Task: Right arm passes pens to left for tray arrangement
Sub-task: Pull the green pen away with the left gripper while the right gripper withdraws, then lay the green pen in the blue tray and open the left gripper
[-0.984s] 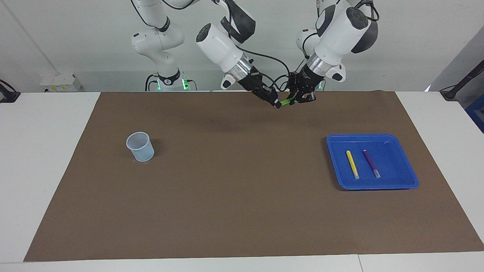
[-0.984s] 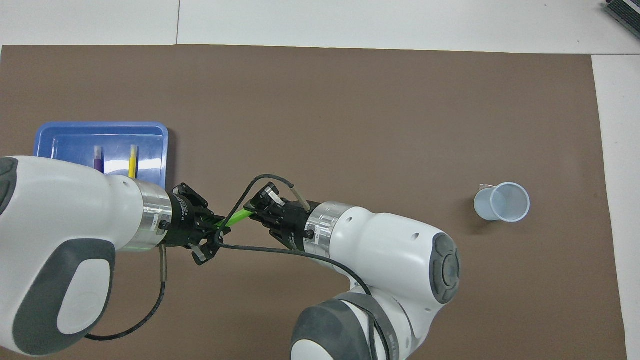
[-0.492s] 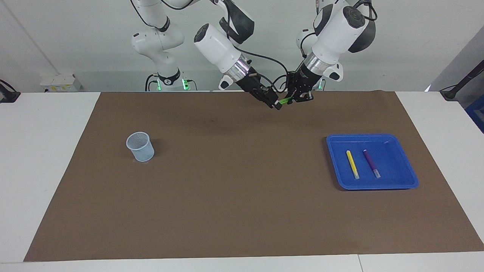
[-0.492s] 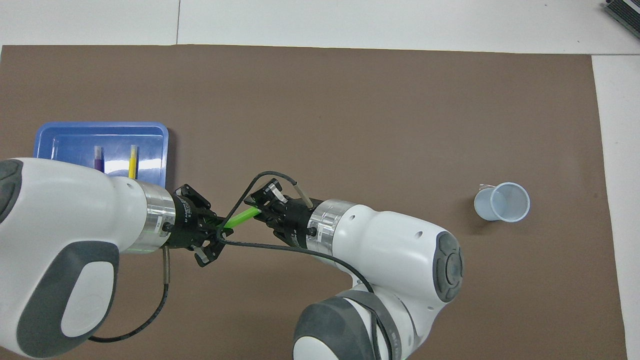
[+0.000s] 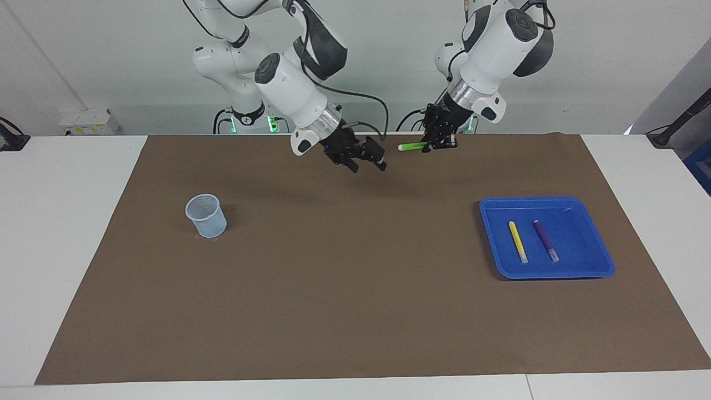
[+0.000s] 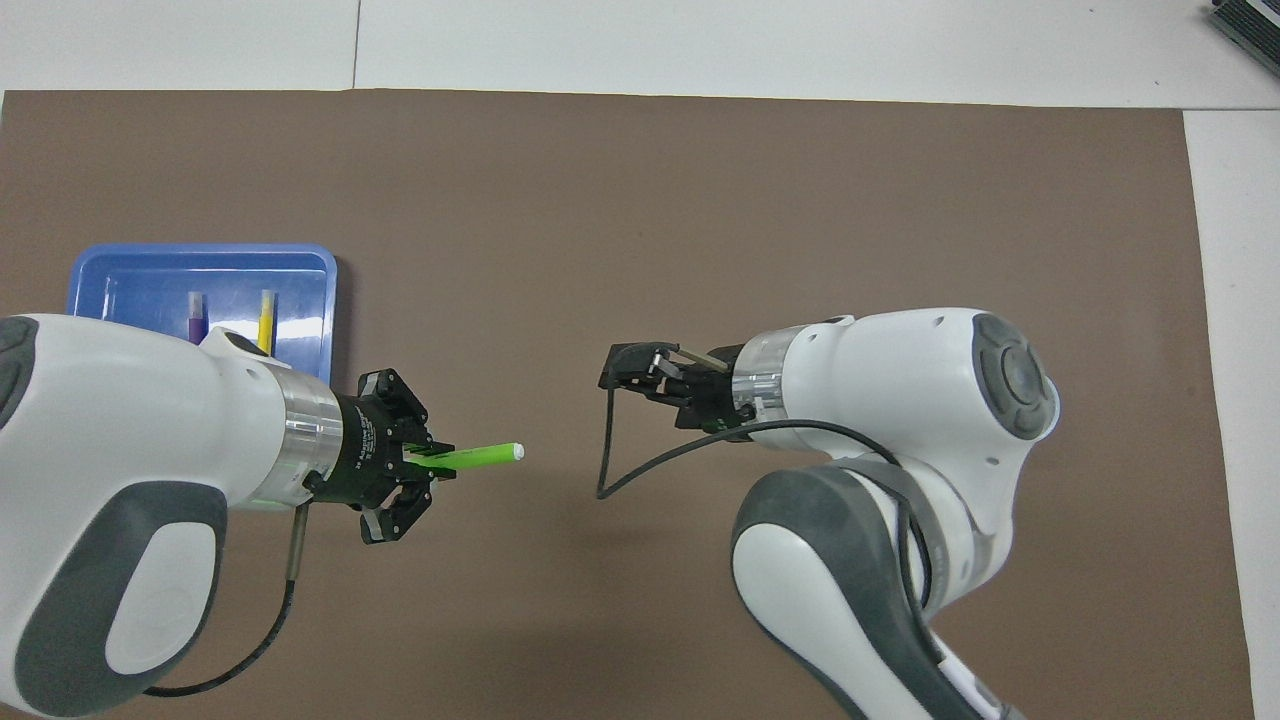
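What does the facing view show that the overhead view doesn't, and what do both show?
Only the facing view shows the arms' bases, the wall, and the full length of the yellow pen and purple pen in the tray. Only the facing view shows the cup. Both show the left gripper holding the green pen over the mat, and the right gripper open, apart from it.

Facing view: set high, across the table, facing the robots.
Overhead view: looking steeply down, closer.
Shared: brown mat (image 5: pixel 333 278) (image 6: pixel 700 200), seen half-turned.
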`<state>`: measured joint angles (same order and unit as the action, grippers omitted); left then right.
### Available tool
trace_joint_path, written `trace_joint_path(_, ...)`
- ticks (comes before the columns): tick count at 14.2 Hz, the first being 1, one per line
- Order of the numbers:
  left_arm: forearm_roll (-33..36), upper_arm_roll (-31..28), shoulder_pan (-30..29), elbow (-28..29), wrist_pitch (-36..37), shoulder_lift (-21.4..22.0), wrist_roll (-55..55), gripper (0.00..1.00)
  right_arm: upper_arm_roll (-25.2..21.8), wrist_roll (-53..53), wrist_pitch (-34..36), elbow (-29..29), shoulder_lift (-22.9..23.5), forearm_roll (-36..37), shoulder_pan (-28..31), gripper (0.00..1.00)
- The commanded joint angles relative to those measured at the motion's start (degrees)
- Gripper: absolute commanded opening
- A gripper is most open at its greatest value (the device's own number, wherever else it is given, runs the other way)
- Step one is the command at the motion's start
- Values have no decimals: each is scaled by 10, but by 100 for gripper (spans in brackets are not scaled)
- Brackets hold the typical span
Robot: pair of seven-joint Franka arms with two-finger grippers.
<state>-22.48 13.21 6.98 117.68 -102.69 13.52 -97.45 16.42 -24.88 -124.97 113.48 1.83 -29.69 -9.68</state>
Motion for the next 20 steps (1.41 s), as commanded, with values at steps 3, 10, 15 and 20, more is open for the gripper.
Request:
trace_joint_path(3, 26, -3, -98, 15, 98, 30, 441, 0, 5, 96, 121, -11, -44, 146, 58, 100)
trace_joint_path(10, 161, -3, -218, 17, 117, 33, 949, 0, -2, 361, 287, -104, -50, 250, 176, 100)
trace_joint_path(15, 196, -3, -253, 20, 66, 6, 1065, 0, 0, 377, 384, -245, 11, 306, 183, 100)
trace_joint_path(20, 234, -3, -283, 15, -15, -70, 1103, 0, -2, 403, 381, -235, 9, 324, 181, 100)
